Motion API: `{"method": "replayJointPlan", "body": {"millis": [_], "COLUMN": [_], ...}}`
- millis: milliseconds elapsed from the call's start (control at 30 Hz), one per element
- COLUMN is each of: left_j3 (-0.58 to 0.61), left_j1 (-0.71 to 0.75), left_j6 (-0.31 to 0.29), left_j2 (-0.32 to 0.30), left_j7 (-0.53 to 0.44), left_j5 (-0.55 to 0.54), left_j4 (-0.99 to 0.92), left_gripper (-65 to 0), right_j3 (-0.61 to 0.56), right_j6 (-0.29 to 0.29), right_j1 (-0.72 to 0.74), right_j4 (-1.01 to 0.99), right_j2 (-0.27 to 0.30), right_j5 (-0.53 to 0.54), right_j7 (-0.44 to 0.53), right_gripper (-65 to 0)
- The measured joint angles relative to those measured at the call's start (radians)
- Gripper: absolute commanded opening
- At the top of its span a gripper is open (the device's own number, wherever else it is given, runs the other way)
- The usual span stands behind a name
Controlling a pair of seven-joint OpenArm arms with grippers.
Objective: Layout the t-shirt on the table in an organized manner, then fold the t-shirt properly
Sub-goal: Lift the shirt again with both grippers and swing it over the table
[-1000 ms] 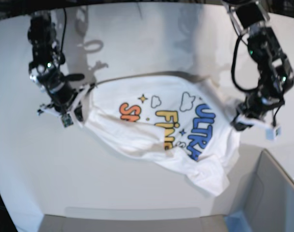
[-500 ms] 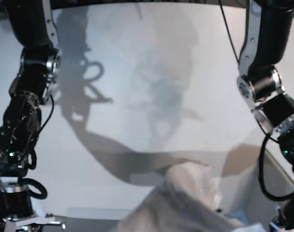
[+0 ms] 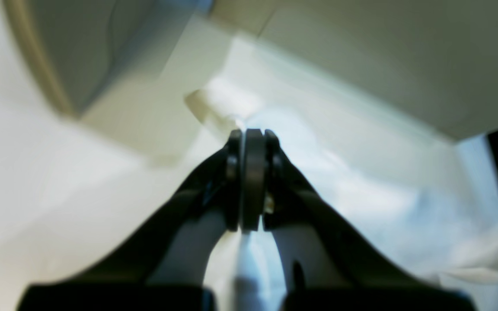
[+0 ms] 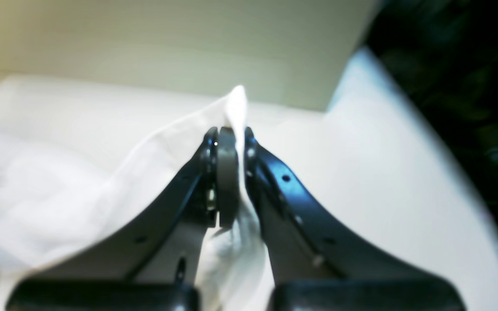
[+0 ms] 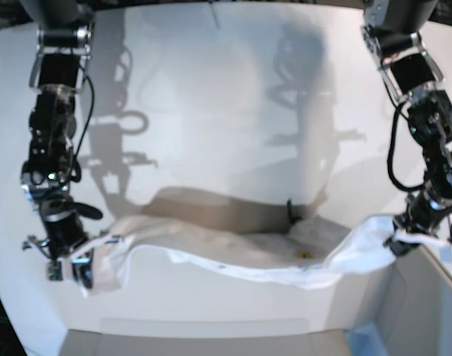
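Both hands, left hand [image 5: 404, 236] and right hand [image 5: 76, 256], pinch opposite ends of the t-shirt [image 5: 233, 256], now drawn from its earlier central heap toward the desk's [image 5: 211, 89] near edge, stretched for spreading.

I have both arms reaching down from the top corners, elbows bent, wrists angled in toward the near edge. My left gripper [image 5: 404, 239] sits low on the base view's right, jaws pressed tight together with white cloth [image 3: 361, 190] pinched between them. My right gripper [image 5: 81, 259] is low on the opposite side, jaws likewise clamped on a fold of the same cloth. Both wrists tilt downward and slightly inward.
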Motion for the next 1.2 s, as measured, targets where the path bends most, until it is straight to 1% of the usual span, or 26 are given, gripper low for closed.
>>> {"method": "replayJointPlan", "body": {"millis": [67, 133, 233, 367, 433, 500, 533, 600, 633, 733, 767, 800, 833, 867, 933, 967, 1000, 1033, 1067, 1100, 1167, 1200], "left_j3": [0.000, -0.001, -0.001, 0.000, 0.000, -0.001, 0.002, 0.013, 0.033, 0.073, 0.076, 0.074, 0.072, 0.070, 0.065, 0.051, 0.042, 0.034, 0.027, 0.024, 0.022, 0.026], "left_j1": [0.074, 0.095, 0.163, 0.305, 0.318, 0.238, 0.178, 0.060, 0.007, -0.158, -0.207, -0.262, -0.312, -0.371, -0.467, -0.488, -0.511, -0.526, -0.540, -0.541, -0.540, -0.542], "left_j6": [0.001, 0.002, -0.015, -0.007, -0.001, -0.005, -0.004, -0.010, -0.009, -0.015, -0.003, 0.001, 0.003, 0.000, -0.010, -0.016, -0.022, -0.019, -0.011, -0.008, 0.003, 0.002], "left_j2": [0.004, -0.003, -0.015, 0.005, 0.003, -0.001, -0.002, -0.003, -0.008, -0.014, -0.013, -0.017, -0.019, -0.023, -0.036, -0.053, -0.069, -0.082, -0.085, -0.091, -0.099, -0.106], "left_j7": [0.031, 0.018, -0.030, 0.005, 0.009, 0.006, 0.003, -0.016, -0.031, -0.002, -0.003, -0.022, -0.048, -0.065, -0.108, -0.112, -0.114, -0.116, -0.130, -0.140, -0.125, -0.111], "left_j5": [0.002, 0.017, -0.017, -0.005, 0.005, 0.010, 0.003, -0.006, -0.008, -0.002, 0.010, 0.013, 0.019, 0.014, -0.001, -0.009, -0.026, -0.019, -0.014, 0.000, 0.007, 0.006], "left_j4": [0.026, 0.058, 0.137, 0.190, 0.187, 0.187, 0.185, 0.173, 0.139, -0.051, -0.102, -0.142, -0.148, -0.151, -0.141, -0.139, -0.160, -0.189, -0.220, -0.241, -0.269, -0.276], "left_gripper": [-65.0, -65.0, -65.0, -65.0, -65.0, -65.0, -65.0, -65.0, -65.0, -65.0, -65.0, -65.0, -65.0, -65.0, -65.0, -65.0, -65.0, -65.0, -65.0, -65.0, -65.0, -65.0], "right_j3": [0.002, 0.006, 0.011, -0.002, -0.032, -0.056, -0.063, -0.066, -0.064, -0.030, -0.003, 0.025, 0.056, 0.084, 0.096, 0.097, 0.097, 0.097, 0.097, 0.096, 0.094, 0.094], "right_j6": [-0.007, -0.014, -0.018, -0.001, 0.000, 0.065, 0.079, 0.087, 0.080, 0.077, 0.056, 0.016, -0.036, -0.067, -0.095, -0.095, -0.084, -0.089, -0.089, -0.075, -0.078, -0.084], "right_j1": [-0.036, -0.063, -0.144, -0.271, -0.299, -0.299, -0.288, -0.229, -0.180, 0.013, 0.072, 0.139, 0.203, 0.260, 0.333, 0.359, 0.397, 0.427, 0.447, 0.450, 0.435, 0.441], "right_j4": [0.004, 0.011, 0.066, 0.151, 0.163, 0.172, 0.172, 0.171, 0.166, 0.104, 0.071, 0.039, 0.013, -0.005, -0.007, -0.025, -0.071, -0.129, -0.180, -0.216, -0.239, -0.251], "right_j2": [-0.004, 0.000, 0.004, 0.001, 0.008, 0.019, 0.019, 0.009, 0.002, -0.025, -0.039, -0.056, -0.068, -0.074, -0.070, -0.065, -0.063, -0.061, -0.052, -0.036, -0.008, -0.001], "right_j5": [-0.006, -0.013, -0.017, -0.013, -0.016, -0.018, -0.010, -0.014, -0.013, -0.002, 0.005, 0.000, -0.015, -0.014, -0.011, -0.010, -0.008, -0.011, -0.011, -0.004, 0.014, 0.058], "right_j7": [0.009, 0.011, 0.012, 0.016, 0.008, 0.011, 0.010, 0.001, -0.003, 0.028, 0.024, 0.019, 0.027, 0.056, 0.174, 0.212, 0.219, 0.196, 0.193, 0.176, 0.201, 0.199], "right_gripper": [-65.0, -65.0, -65.0, -65.0, -65.0, -65.0, -65.0, -65.0, -65.0, -65.0, -65.0, -65.0, -65.0, -65.0, -65.0, -65.0, -65.0, -65.0, -65.0, -65.0, -65.0, -65.0]}}
